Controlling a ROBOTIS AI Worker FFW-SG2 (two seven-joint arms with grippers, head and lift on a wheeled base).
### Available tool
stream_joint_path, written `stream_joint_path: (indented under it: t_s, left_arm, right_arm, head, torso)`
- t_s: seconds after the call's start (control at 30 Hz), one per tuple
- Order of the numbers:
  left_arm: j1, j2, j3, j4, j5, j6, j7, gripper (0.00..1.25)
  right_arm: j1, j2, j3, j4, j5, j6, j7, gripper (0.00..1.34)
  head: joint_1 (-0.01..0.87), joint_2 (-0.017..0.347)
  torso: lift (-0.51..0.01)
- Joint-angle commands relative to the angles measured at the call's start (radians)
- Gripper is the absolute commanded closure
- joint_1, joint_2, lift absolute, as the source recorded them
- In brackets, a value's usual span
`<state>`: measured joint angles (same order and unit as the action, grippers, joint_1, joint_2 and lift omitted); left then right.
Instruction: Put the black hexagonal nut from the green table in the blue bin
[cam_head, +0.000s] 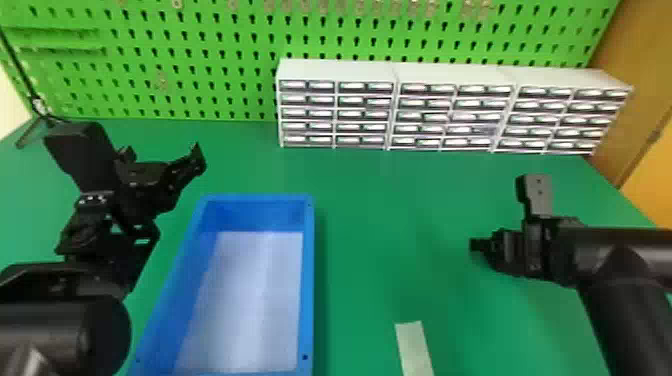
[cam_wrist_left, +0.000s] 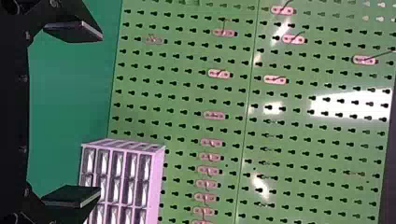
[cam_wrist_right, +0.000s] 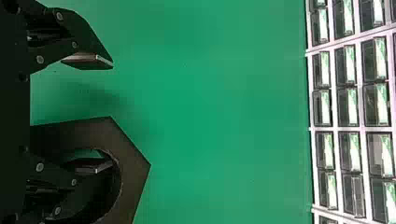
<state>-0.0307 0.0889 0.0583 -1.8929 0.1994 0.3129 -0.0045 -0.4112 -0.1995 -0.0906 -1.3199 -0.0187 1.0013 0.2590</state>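
My black left hand (cam_head: 162, 154) stands wide, near the blue rectangular plastic bin (cam_head: 308, 280). Farther right, over the green counter (cam_head: 380, 220), my black right hand (cam_head: 482, 245) is partly open, one finger overlapping the black hexagonal nut (cam_wrist_right: 133, 163).

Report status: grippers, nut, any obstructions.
Left gripper open, left of blue bin. Right gripper partly open, one finger lined up with the hole of the black hexagonal nut. Nut not binned. Pale strip right of bin.
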Motion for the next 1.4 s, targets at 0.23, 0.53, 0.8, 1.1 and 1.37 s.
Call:
stream_joint_path:
  t_s: [0.23, 0.53, 0.8, 1.1, 1.37]
  left_arm:
    - [0.002, 0.000, 0.000, 0.000, 0.000, 0.000, 0.000, 0.13]
    - [0.002, 0.000, 0.000, 0.000, 0.000, 0.000, 0.000, 0.13]
    - [0.002, 0.000, 0.000, 0.000, 0.002, 0.000, 0.000, 0.13]
    - [0.003, 0.000, 0.000, 0.000, 0.002, 0.000, 0.000, 0.13]
    - [0.005, 0.000, 0.002, 0.000, 0.003, 0.000, 0.000, 0.13]
  right_arm:
    - [0.002, 0.000, 0.005, 0.008, 0.002, -0.001, 0.000, 0.51]
    - [0.002, 0.002, 0.008, 0.010, 0.003, -0.009, 0.000, 0.78]
    - [0.005, 0.006, 0.012, 0.010, 0.006, -0.024, 0.000, 0.98]
    - [0.011, 0.008, 0.014, 0.008, 0.008, -0.041, 0.000, 1.01]
    - [0.022, 0.009, 0.014, -0.021, 0.034, -0.053, 0.000, 1.01]
  head:
    - [0.692, 0.008]
    - [0.692, 0.008]
    - [0.692, 0.008]
    - [0.692, 0.008]
    - [0.692, 0.008]
  torso:
    - [-0.097]
    - [-0.097]
    - [-0.097]
    - [-0.097]
    - [-0.097]
